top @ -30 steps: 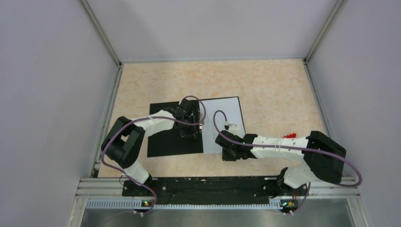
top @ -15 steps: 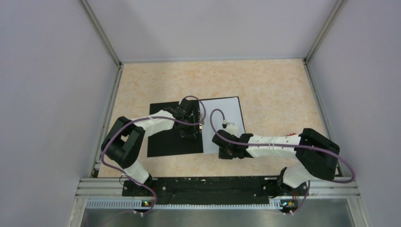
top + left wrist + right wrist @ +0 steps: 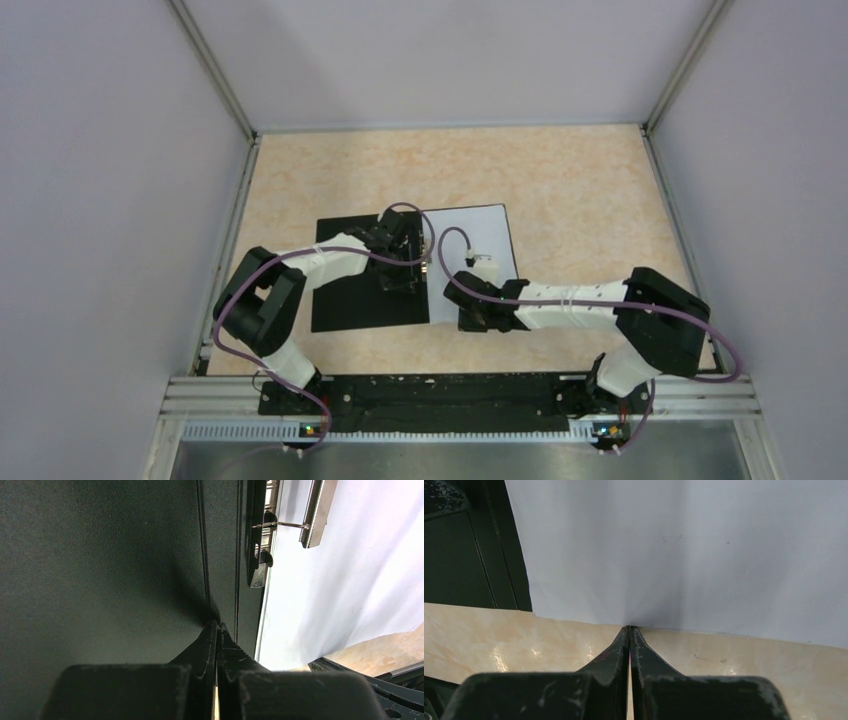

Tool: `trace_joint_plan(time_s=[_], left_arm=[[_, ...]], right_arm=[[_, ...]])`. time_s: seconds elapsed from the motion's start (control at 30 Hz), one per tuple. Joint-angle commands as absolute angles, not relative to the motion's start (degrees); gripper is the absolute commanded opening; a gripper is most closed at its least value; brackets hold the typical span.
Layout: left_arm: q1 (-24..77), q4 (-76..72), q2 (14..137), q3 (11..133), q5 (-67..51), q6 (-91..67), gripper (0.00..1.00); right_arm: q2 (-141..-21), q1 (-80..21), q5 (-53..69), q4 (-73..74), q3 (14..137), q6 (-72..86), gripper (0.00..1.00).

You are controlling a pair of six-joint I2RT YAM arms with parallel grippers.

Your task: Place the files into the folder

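Note:
The folder (image 3: 360, 295) lies open on the table, black inside facing up, with its metal spine clip (image 3: 260, 545) showing in the left wrist view. The white files (image 3: 485, 235) lie flat over its right half. My left gripper (image 3: 405, 280) is shut, its tips (image 3: 216, 626) pressed on the black inside (image 3: 100, 570) beside the spine crease, with the files (image 3: 345, 565) to their right. My right gripper (image 3: 466, 318) is shut with nothing between its fingers. Its tips (image 3: 629, 628) touch the near edge of the files (image 3: 684, 550), close to the near left corner.
Beige tabletop (image 3: 580, 190) surrounds the folder, with grey walls on three sides. The black folder cover (image 3: 469, 565) shows left of the files in the right wrist view. The arms' base rail (image 3: 440, 390) runs along the near edge.
My right arm has slid left along the near edge of the files, now covering a small red thing seen behind it earlier. The left arm has not moved.

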State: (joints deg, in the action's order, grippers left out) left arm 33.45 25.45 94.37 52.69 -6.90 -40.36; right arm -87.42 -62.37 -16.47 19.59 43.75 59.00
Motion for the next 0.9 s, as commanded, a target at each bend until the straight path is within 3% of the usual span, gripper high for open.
trace_joint_plan(time_s=[0.0,0.53,0.77,0.87], left_arm=[[32.96,27.21,94.08,50.72,-4.55,-39.27,0.0],[32.75,27.07,94.24,50.62,-4.67,-38.97,0.0],[32.55,28.05,94.26,52.29,-4.44,-38.46,0.0],[32.39,28.83,94.43,54.17,-4.36,-38.04,0.0]], right_arm=[[-89.52,-61.32,-18.99,20.94,44.47,57.2,0.0],[-89.48,-60.64,-17.61,20.94,45.23,54.43,0.0],[-85.61,-61.47,-15.04,22.99,47.47,51.56,0.22],[-82.96,-61.58,-14.17,24.52,48.73,50.81,0.25]])
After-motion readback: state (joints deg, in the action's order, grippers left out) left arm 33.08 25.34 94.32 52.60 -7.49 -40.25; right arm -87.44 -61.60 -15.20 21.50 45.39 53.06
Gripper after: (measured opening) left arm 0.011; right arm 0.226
